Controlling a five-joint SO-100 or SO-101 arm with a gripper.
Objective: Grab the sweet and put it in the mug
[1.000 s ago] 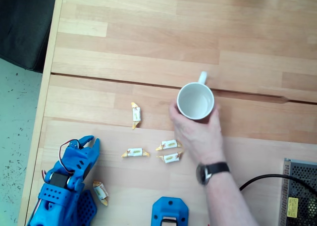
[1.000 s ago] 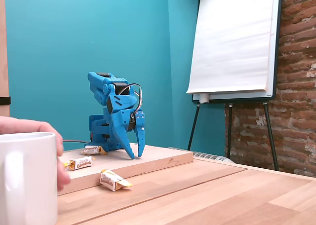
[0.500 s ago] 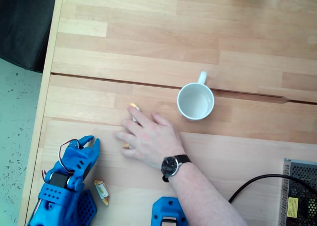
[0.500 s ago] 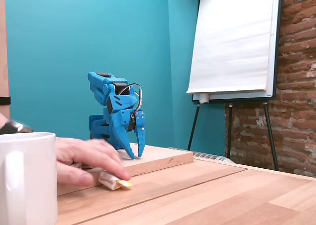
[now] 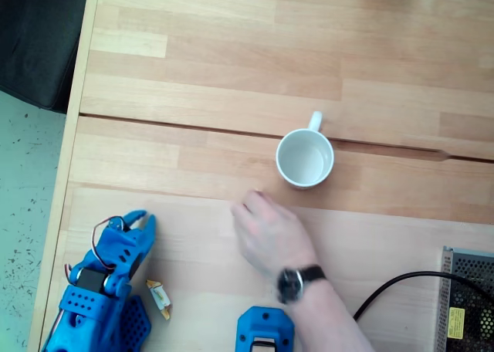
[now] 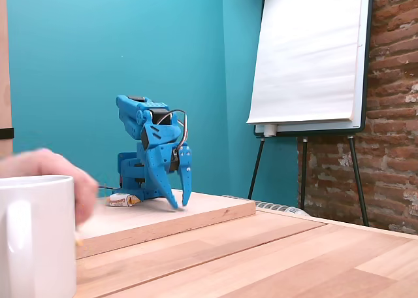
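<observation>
Both fixed views are bright and evenly lit by soft, diffuse light, with no harsh glare. Seen from above, the wooden table [image 5: 231,66] looks slightly washed out, and shadows are faint. A person's hand [image 5: 266,232] is smeared by motion blur in both views. Low down, the near mug [image 6: 36,236] is soft, out of focus, while the blue arm [image 6: 153,154] is sharp.

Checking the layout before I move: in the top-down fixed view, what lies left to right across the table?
Gripper → sweet → person's hand → mug → black cable → metal box.
</observation>
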